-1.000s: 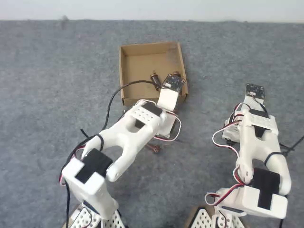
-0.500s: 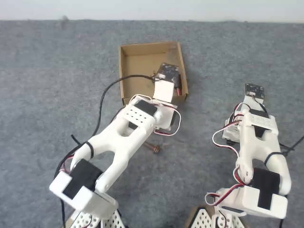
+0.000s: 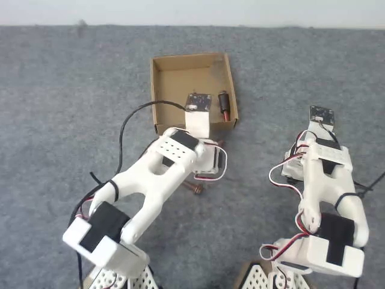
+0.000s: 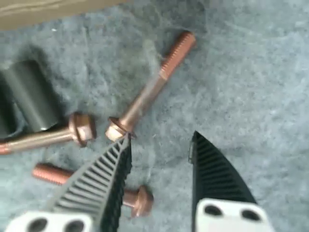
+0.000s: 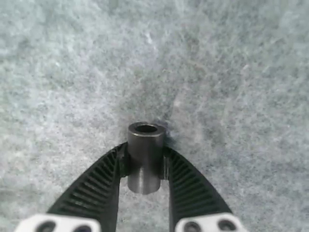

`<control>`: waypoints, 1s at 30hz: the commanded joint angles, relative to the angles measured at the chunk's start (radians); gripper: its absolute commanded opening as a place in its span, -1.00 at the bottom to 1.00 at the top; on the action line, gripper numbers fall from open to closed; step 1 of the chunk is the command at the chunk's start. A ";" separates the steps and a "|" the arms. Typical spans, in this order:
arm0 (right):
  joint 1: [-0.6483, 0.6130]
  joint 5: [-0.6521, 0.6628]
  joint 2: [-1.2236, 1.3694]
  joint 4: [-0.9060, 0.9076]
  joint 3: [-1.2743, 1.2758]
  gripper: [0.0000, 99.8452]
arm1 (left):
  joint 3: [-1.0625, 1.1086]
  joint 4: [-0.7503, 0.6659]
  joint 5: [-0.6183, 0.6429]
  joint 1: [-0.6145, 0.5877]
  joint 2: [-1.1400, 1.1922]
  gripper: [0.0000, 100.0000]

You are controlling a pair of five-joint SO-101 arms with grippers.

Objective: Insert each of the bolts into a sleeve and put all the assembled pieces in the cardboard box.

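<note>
In the left wrist view my left gripper (image 4: 161, 140) is open just above the carpet, with nothing between its fingers. A long copper bolt (image 4: 152, 87) lies ahead of it, its head near one fingertip. A second bolt (image 4: 48, 137) lies beside a black sleeve (image 4: 29, 96), and a third bolt (image 4: 137, 198) is partly under a finger. My right gripper (image 5: 145, 157) is shut on an upright black sleeve (image 5: 145, 145) over the carpet. The cardboard box (image 3: 159, 90) holds an assembled piece (image 3: 225, 106) by its right wall. The left arm (image 3: 174, 156) is in front of the box.
A loose bolt (image 3: 194, 188) shows on the carpet beside the left arm. The right arm (image 3: 325, 162) stands well right of the box. The box wall (image 4: 48, 7) is close ahead of the left gripper. Grey carpet (image 3: 72, 120) spreads to the left.
The left arm's wrist has swung left from over the box's right corner, uncovering the assembled piece by the right wall. The right arm has not moved.
</note>
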 commanded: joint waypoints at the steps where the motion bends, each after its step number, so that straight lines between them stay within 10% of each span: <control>1: 0.004 0.012 -0.064 -0.007 -0.035 -0.99 | -0.050 -0.069 0.006 -0.037 0.044 -0.62; 19: 0.004 0.012 -0.064 -0.005 -0.032 -0.99 | -0.147 -0.072 -0.167 -0.058 0.153 -0.63; 30: 0.002 0.012 -0.064 -0.005 -0.031 -0.99 | -0.194 -0.061 -0.302 -0.049 0.206 -0.98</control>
